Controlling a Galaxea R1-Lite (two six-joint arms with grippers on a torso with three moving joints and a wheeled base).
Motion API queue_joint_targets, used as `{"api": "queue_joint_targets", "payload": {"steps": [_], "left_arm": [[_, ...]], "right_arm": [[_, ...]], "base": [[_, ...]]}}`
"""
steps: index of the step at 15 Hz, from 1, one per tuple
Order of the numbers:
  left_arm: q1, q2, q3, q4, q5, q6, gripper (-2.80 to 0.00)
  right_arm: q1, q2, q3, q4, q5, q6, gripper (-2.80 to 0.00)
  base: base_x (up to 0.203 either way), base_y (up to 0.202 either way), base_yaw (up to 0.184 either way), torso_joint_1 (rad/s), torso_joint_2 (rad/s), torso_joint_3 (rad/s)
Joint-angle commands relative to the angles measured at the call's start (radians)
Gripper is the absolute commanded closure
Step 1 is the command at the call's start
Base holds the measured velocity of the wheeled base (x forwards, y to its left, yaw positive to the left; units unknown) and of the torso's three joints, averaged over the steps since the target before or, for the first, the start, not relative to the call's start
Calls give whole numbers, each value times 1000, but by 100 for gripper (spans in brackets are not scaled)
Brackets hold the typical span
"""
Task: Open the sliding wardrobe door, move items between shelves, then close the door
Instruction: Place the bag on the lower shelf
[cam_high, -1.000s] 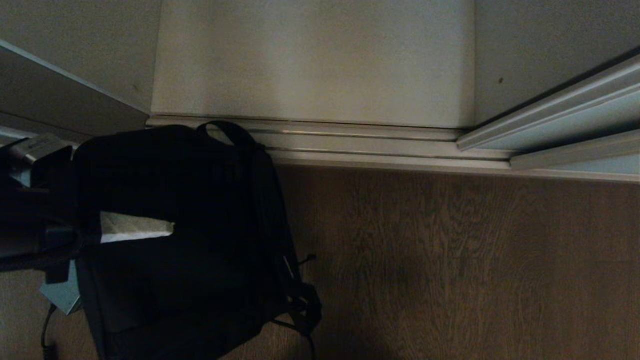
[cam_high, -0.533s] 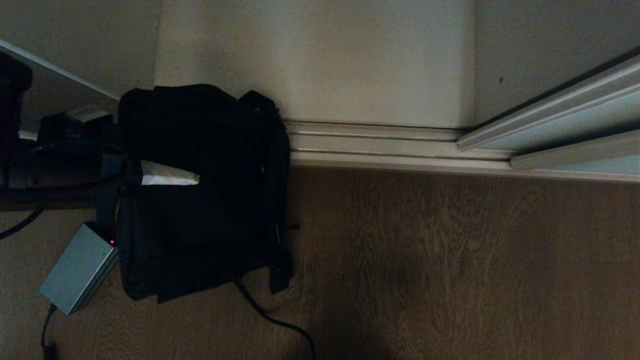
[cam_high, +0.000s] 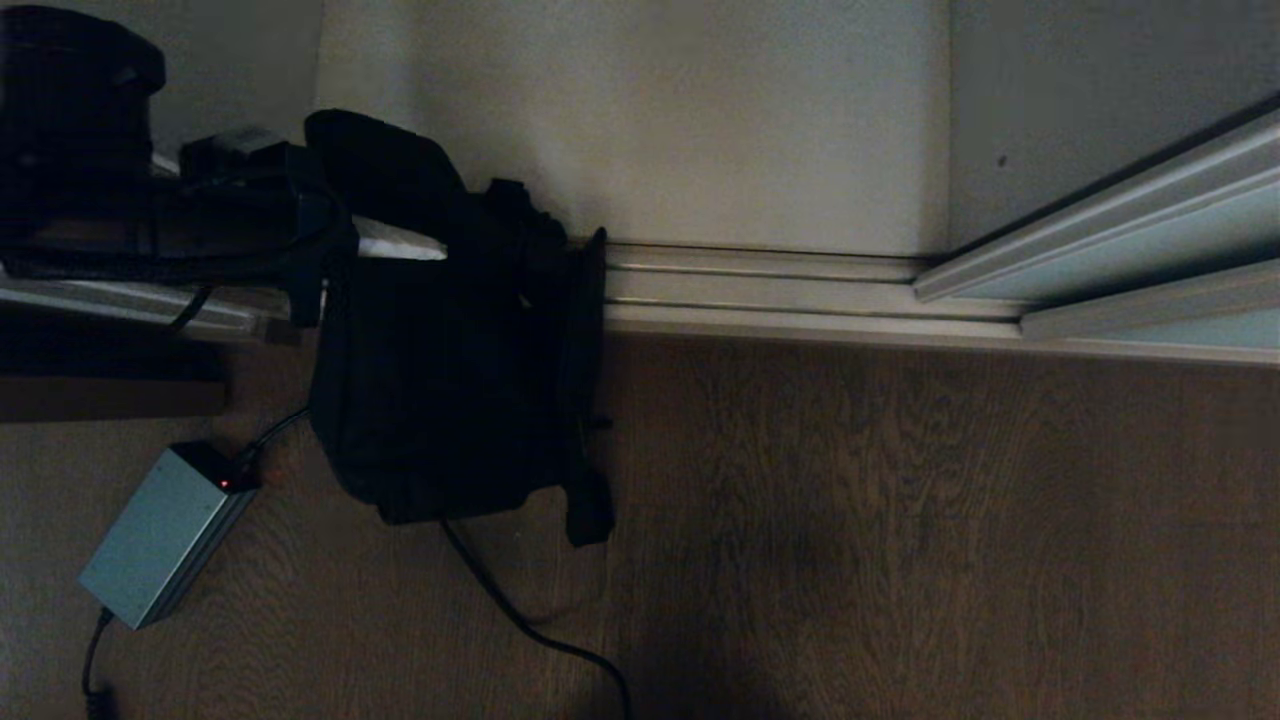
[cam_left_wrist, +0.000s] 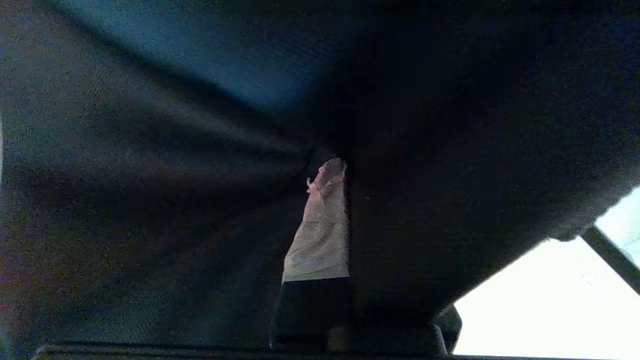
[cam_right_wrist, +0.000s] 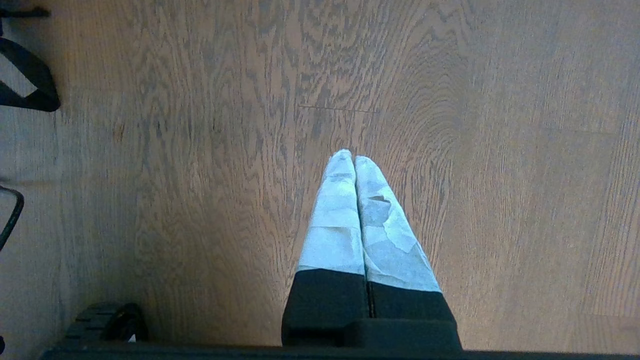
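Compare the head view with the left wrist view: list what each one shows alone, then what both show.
Head view only: the sliding wardrobe door slid aside at right, the floor track, a grey box with its cable on the wooden floor.
Left wrist view only: black fabric pinched tight against the pale finger.
Both: the black backpack, held up by the left gripper.
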Motion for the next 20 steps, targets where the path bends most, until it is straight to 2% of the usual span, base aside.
{"api": "queue_joint_targets", "payload": {"steps": [1,8,9,13,20], "left_arm": [[-5,101,-100,-5,-4,-6,0],[4,233,-345,-42,-4,-20,0],[9,237,-345,-90,-4,-25,0],[41,275,-346,-361,4,-112,0],[46,305,-346,-746,3,-123,0]], "right_arm": [[1,-3,0,0,0,0,0],[0,-3,0,0,0,0,0],[1,-3,0,0,-2,0,0],[1,-3,0,0,0,0,0],[0,-3,0,0,0,0,0]], "base": [[0,0,0,0,0,0],[0,0,0,0,0,0],[0,0,0,0,0,0],[0,0,0,0,0,0],[0,0,0,0,0,0]]}}
